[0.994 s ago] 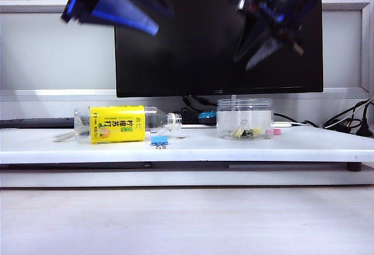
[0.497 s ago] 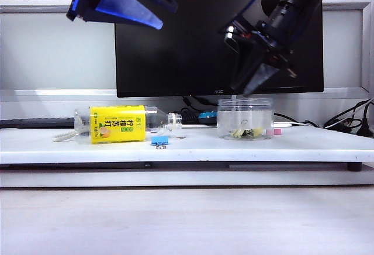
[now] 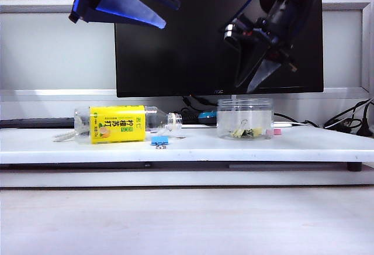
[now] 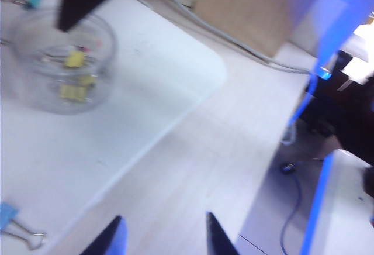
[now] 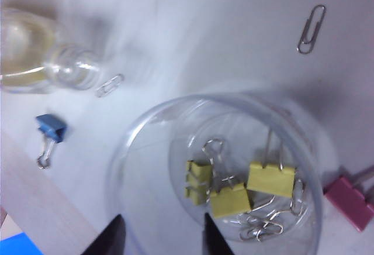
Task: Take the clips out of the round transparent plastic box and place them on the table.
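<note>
On the smooth white table [image 3: 280, 145] before a dark monitor [image 3: 198, 44], the round transparent plastic box [image 3: 245, 118] holds pale-yellow clips [image 5: 234, 188] and wire paperclips [image 5: 263, 224]; right gripper [image 3: 252, 78] hovers above it, jaws spread; left gripper [image 3: 125, 3], spread, high left.

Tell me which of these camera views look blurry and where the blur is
Left wrist view: soft all over, the round transparent plastic box and its clips smeared. Right wrist view: clips fairly sharp, the bottle streaked. Exterior view: table things crisp; right pincer above the box only slightly soft, left pincer out of focus.
</note>
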### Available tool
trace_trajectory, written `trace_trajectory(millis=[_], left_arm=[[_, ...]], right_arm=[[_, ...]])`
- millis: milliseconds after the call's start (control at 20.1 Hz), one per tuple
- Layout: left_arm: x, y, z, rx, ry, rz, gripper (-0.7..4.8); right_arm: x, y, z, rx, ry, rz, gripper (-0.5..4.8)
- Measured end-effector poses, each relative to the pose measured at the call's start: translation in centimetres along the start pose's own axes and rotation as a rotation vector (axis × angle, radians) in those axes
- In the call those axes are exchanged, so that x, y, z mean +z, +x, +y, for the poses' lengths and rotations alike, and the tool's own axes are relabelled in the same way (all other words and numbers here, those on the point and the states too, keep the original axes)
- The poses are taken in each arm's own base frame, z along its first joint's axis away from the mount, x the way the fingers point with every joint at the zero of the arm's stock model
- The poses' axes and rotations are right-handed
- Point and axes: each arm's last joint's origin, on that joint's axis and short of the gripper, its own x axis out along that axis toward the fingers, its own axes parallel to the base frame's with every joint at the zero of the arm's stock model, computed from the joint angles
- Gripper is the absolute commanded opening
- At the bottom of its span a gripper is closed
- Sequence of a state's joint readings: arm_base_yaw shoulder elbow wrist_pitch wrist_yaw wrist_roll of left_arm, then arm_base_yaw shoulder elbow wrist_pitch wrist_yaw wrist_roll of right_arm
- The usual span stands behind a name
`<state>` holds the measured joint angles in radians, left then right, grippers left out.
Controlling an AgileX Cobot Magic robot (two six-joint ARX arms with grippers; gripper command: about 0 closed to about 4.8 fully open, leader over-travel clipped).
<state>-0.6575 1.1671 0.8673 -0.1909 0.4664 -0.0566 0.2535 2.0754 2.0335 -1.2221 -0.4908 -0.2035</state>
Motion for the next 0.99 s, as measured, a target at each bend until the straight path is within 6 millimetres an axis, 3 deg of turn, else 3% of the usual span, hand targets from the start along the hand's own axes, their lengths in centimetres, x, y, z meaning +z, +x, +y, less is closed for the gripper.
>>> trace_trajectory(millis=[497,994], left_arm=[[-0.4,0.0,0.0,-0.001,-0.002,0.036,1.85],[-0.5,0.0,0.0,-0.001,-0.003,0.042,1.85]], right_arm=[[-0.2,1.0,-0.5,0.01,0.023,0.053,1.71],[-0.4,3.4,-1.8,0.005,0.056,0.122,1.71]])
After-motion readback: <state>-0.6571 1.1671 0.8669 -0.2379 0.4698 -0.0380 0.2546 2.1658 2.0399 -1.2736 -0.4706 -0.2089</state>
